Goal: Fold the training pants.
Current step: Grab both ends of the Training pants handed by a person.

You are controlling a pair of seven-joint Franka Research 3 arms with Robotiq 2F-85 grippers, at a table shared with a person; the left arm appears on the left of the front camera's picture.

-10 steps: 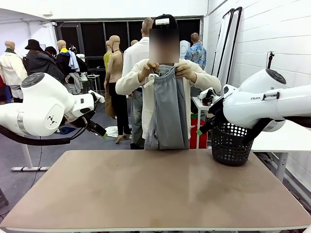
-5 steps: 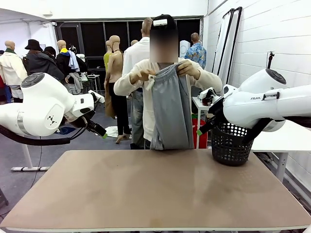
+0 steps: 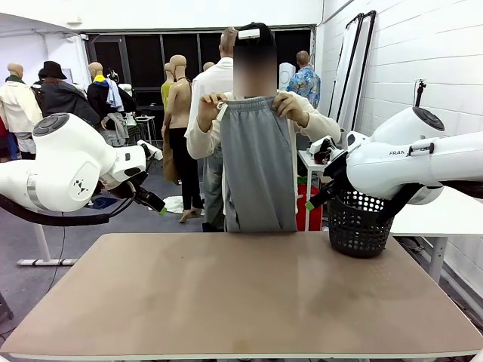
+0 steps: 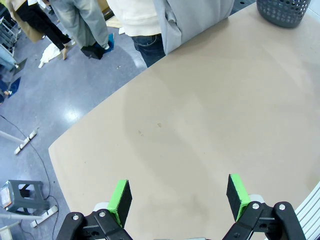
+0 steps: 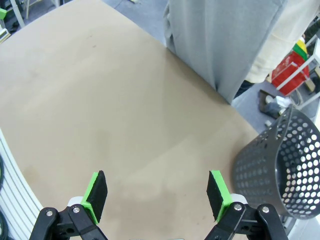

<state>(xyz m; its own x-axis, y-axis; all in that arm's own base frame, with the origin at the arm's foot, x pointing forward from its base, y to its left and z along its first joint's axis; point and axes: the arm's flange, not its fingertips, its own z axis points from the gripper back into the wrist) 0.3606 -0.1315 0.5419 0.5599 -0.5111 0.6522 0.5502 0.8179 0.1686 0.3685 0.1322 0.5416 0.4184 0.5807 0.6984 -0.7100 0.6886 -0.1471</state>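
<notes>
Status: folding not begun, as far as I can judge. The training pants (image 3: pixel 259 166) hang full length at upper centre of the front view. They are off the table (image 3: pixel 226 302), held up by the waistband in the person's hands (image 3: pixel 290 107) at shoulder height. The hems reach about the far table edge. Whether one leg lies over the other, I cannot tell.

Left gripper (image 4: pixel 178 196): fingers spread wide with nothing between them, hovering over bare tabletop at the left of the frame.

Right gripper (image 5: pixel 156 194): likewise spread wide and empty, above the table near the black basket (image 3: pixel 358 222) at the right.

Neither gripper touches the pants.

Remaining, by my reading: all of it. The pants must first be laid flat on the table, then folded.
</notes>
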